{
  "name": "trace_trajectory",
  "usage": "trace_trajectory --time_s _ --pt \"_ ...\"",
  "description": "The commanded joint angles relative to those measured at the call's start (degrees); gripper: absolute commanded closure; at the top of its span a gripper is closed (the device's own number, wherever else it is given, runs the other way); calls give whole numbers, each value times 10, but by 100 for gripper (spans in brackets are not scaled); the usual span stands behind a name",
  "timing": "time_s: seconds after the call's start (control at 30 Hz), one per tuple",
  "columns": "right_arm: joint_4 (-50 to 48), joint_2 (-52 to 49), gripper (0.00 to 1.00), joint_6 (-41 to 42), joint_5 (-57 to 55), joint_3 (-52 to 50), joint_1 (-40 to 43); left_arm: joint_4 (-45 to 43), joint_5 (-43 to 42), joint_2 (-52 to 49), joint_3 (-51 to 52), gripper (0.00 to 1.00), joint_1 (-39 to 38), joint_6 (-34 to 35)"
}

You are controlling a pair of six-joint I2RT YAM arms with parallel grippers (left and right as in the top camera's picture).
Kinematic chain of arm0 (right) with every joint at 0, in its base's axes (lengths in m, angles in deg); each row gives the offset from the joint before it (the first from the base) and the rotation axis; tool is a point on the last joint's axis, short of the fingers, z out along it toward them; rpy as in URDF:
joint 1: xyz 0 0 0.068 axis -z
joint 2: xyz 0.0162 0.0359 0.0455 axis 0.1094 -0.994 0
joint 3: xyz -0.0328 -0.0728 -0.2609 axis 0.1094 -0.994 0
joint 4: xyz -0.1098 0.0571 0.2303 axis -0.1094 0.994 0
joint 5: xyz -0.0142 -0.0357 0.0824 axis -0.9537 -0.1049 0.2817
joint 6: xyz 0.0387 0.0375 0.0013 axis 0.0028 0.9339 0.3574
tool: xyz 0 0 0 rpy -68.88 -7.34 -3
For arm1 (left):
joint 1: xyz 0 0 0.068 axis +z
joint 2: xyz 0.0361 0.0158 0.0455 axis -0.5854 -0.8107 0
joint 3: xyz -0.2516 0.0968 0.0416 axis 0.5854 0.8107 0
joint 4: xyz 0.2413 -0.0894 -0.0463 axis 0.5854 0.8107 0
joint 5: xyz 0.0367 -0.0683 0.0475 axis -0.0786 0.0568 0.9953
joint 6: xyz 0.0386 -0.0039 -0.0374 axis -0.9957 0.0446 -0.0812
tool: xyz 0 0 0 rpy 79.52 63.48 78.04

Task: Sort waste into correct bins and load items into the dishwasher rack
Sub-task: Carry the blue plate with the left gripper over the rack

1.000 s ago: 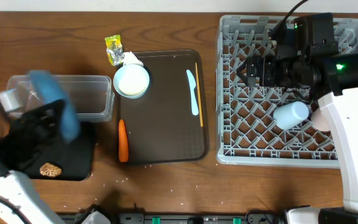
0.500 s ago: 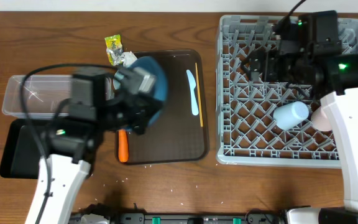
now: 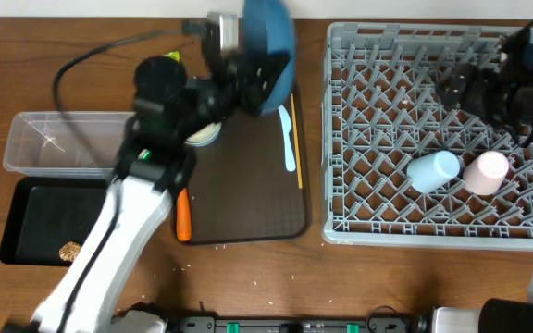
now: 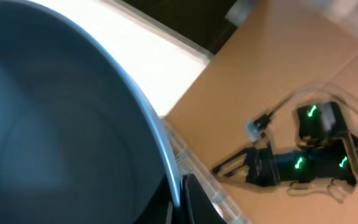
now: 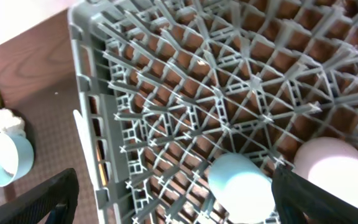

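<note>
Now the left fingers (image 4: pixel 194 202) are pinching the plate (image 3: pixel 268 42) by its rim, holding it tilted on edge so it can slot into the rack (image 3: pixel 333 129) just to their right, while the right fingers (image 5: pixel 48 199) are hanging spread above that rack.

Overhead straight down — right wrist close above the same rack (image 3: pixel 378 120).

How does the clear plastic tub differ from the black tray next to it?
The clear rectangular plastic tub is see-through; the shallow black rectangular tray is opaque. The tray holds a small brown food lump; no such lump shows in the tub. In the overhead view the tub lies above the tray. Both are rectangular, similar in size, and lie side by side.
</note>
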Motion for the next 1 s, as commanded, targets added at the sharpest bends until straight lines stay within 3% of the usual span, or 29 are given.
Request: trace_trajectory --time_s 0.0,0.17,0.3,0.57,0.97 --pt "7 -1 8 7 0 2 17 -118 -50 -71 -6 94 -1 189" --pt "8 -1 8 14 -2 2 57 -417 -51 -184 -10 94 -7 369" --pt "9 -1 8 15 -2 2 84 -471 -51 -240 -28 94 -20 432" --pt "19 -2 7 18 -14 2 128 -472 -39 -259 -49 94 -78 386" --pt "37 -2 6 17 -14 2 139 -445 -3 -259 -51 94 -163 245"
